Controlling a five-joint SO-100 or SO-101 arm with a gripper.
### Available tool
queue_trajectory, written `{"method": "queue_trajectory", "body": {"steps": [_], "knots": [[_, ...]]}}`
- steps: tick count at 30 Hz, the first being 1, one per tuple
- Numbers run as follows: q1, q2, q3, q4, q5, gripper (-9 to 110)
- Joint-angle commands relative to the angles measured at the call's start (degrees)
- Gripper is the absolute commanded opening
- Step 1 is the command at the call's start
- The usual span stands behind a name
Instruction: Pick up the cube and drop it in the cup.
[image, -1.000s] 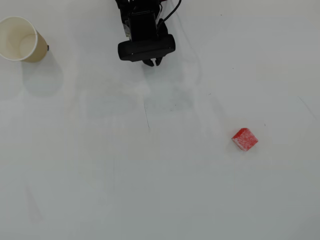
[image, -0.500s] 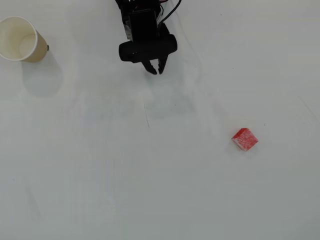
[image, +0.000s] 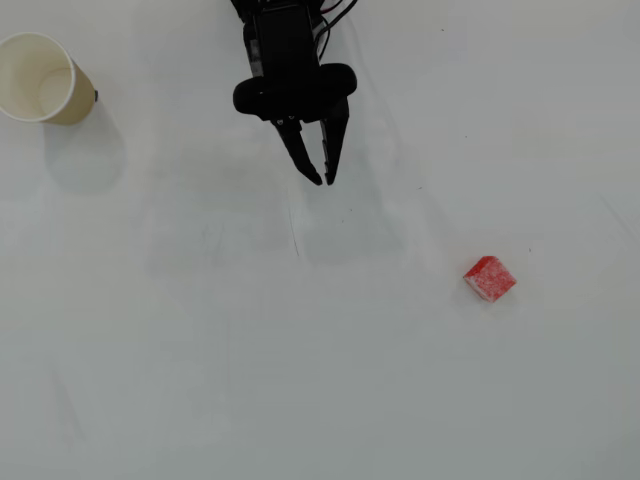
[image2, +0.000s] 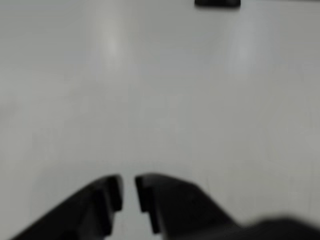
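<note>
In the overhead view the small red cube (image: 490, 278) with a whitish speckled face lies on the white table at the right, far from the arm. The beige paper cup (image: 40, 78) lies tilted at the top left, its pale inside showing. My black gripper (image: 324, 181) hangs at the top centre, fingertips nearly together and empty, well up and left of the cube. In the wrist view the gripper (image2: 128, 187) shows two dark fingertips with a narrow gap over bare table; neither cube nor cup is in that view.
The white table (image: 300, 380) fills both views. A dark object (image2: 217, 3) sits at the top edge of the wrist view. Cables run behind the arm at the top of the overhead view.
</note>
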Motion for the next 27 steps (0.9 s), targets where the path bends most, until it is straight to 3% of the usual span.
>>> {"method": "queue_trajectory", "body": {"steps": [1, 27], "knots": [[-0.18, 2.37, 2.02, -4.75, -0.18, 0], [-1.67, 2.37, 2.02, -5.89, -0.18, 0]]}}
